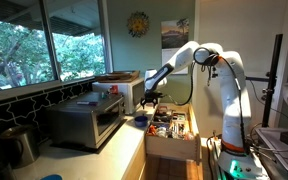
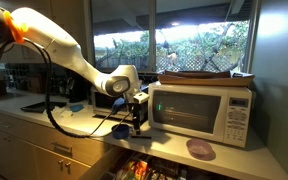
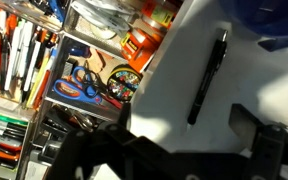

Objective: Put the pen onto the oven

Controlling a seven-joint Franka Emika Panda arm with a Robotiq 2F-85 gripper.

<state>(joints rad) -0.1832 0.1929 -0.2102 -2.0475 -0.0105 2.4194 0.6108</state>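
**Tool.** My tool (image 3: pixel 174 150), a black two-fingered gripper, hangs low over the counter with its fingers spread apart and nothing between them. In the wrist view they show as dark shapes at 8 and 4 o'clock. In both exterior views it (image 1: pixel 152 100) (image 2: pixel 134 122) points straight down, just in front of the microwave.

**Task object.** The slim black pen (image 3: pixel 206 78) lies flat on the white counter (image 3: pixel 169 100). It sits at about 1 o'clock from my tool's centre, running from 1 towards 7 o'clock, untouched and not yet between the fingers. It is too small to make out in the first exterior view.

**Surroundings.**
- At 9 o'clock in the wrist view is the open wooden drawer (image 1: pixel 170 146), packed with tools and small clutter, directly below the counter edge.
- A dark blue bowl (image 2: pixel 119 128) rests on the counter near the tool.
- The white boxy microwave (image 2: pixel 199 108) stands close behind the tool.
- The goal, the silver stainless-steel toaster oven (image 1: pixel 84 122) with its dark glass door, stands further along the counter, well apart from the pen.

**Hazards, as I judge them.**
- The pen is thin and lies flat on a hard surface. Closing too high would miss it, and closing off-centre would make it pivot or skid.
- A nudge towards 9 o'clock could roll it over the edge into the drawer.
- Dropping too low would press my fingertips into the counter.
- On the way to the oven the arm must clear the microwave.
- The oven's smooth top may let the pen roll off.
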